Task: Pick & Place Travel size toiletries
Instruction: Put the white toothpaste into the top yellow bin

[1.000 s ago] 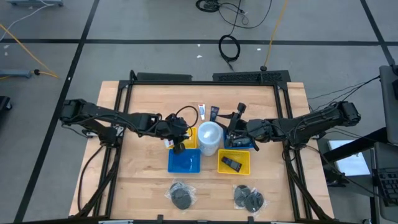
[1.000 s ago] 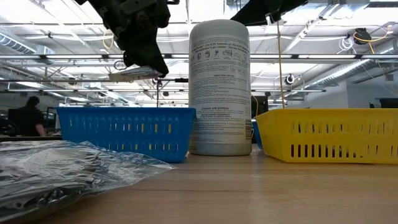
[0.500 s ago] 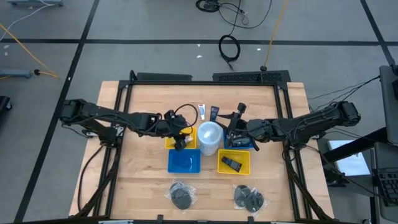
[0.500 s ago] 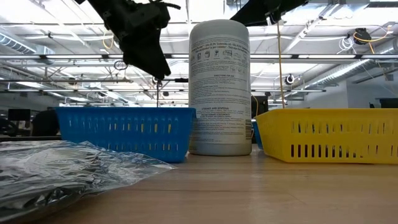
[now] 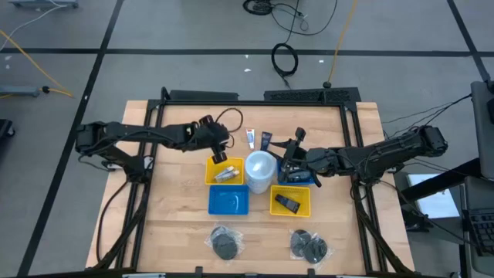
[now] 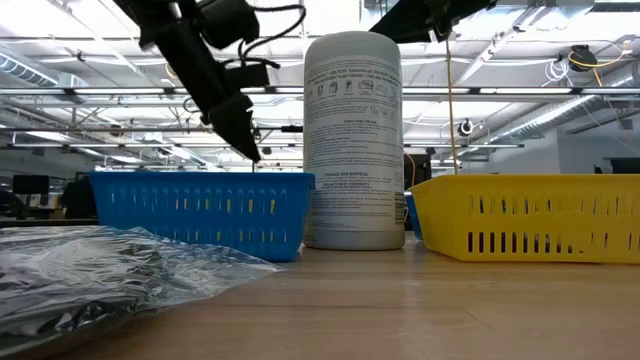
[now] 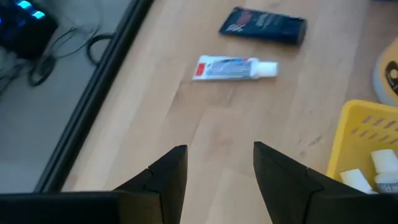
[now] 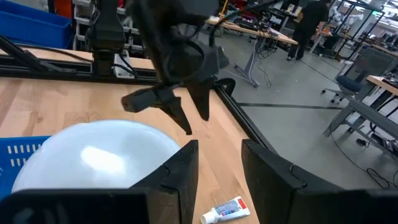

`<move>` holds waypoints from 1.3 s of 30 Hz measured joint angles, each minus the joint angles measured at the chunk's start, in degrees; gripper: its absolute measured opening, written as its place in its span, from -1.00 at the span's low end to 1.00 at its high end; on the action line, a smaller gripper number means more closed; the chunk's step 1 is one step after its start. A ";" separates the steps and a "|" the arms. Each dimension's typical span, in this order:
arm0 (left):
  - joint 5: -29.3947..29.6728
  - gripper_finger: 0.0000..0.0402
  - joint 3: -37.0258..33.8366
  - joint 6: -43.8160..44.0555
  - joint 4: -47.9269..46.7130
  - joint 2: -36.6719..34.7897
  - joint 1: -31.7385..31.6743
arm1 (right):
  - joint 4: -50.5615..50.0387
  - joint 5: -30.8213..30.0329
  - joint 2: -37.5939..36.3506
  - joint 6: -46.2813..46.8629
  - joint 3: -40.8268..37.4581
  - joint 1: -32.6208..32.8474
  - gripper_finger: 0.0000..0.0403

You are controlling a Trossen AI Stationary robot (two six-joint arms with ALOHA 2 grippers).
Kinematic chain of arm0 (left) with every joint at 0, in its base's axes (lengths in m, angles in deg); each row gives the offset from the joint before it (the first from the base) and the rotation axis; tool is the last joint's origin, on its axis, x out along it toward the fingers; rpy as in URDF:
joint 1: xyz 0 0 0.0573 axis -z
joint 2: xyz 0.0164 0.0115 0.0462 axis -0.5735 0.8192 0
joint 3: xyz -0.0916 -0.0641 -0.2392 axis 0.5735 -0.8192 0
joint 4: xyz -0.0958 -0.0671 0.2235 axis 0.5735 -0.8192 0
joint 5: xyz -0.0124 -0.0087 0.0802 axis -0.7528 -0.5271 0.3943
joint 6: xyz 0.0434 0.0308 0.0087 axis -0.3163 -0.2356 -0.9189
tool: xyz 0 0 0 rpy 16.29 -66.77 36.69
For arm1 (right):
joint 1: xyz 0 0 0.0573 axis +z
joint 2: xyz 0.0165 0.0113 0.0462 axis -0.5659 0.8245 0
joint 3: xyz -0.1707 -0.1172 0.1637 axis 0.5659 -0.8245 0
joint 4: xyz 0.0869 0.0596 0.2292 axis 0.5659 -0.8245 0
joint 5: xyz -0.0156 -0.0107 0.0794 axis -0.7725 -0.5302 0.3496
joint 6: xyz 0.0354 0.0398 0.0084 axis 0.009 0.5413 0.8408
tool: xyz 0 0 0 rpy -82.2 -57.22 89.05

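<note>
My left gripper (image 5: 219, 155) (image 7: 217, 163) is open and empty, hovering just beyond the far rim of a yellow basket (image 5: 210, 174) that holds white squeeze tubes (image 5: 225, 174). Ahead of it a white tube (image 7: 233, 68) (image 5: 251, 138) and a dark tube (image 7: 263, 27) (image 5: 266, 140) lie flat on the table. My right gripper (image 5: 290, 160) (image 8: 217, 163) is open and empty beside the big white tub (image 5: 260, 171). A dark pack (image 5: 289, 204) lies in a second yellow basket (image 5: 303, 208). Dark round pieces in clear wrap (image 5: 225, 243) (image 5: 309, 245) rest near the front edge.
A blue basket (image 5: 228, 202) sits in front of the tub, and another blue basket (image 5: 301, 181) lies under my right gripper. The table frame's dark rails (image 5: 154, 116) run along the far and side edges. Bare wood shows left of the baskets (image 5: 174, 193).
My left gripper stood over the yellow basket holding a pale tube, let it go into the basket, then drew back toward the table's far edge, tipping forward. White tubes now lie uncovered in that basket. My right arm has kept still.
</note>
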 joint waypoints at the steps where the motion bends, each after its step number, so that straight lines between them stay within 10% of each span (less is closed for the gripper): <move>1: -2.14 -0.13 -0.75 -1.65 1.87 0.00 -0.90 | 0.00 0.01 -0.01 -0.05 0.00 -0.21 -0.43; 10: -5.77 -0.13 -5.29 -13.34 11.49 0.28 -5.23 | -0.07 0.00 -0.01 -0.42 0.00 -0.77 -0.43; 21: -18.01 -0.18 1.43 13.80 10.11 0.85 -14.48 | -0.52 -0.01 -0.02 -0.65 0.00 -0.77 -0.43; 39: -10.73 -0.20 26.95 -51.39 -19.04 20.94 -18.37 | -1.37 0.04 -0.02 -2.56 0.00 -0.68 -0.43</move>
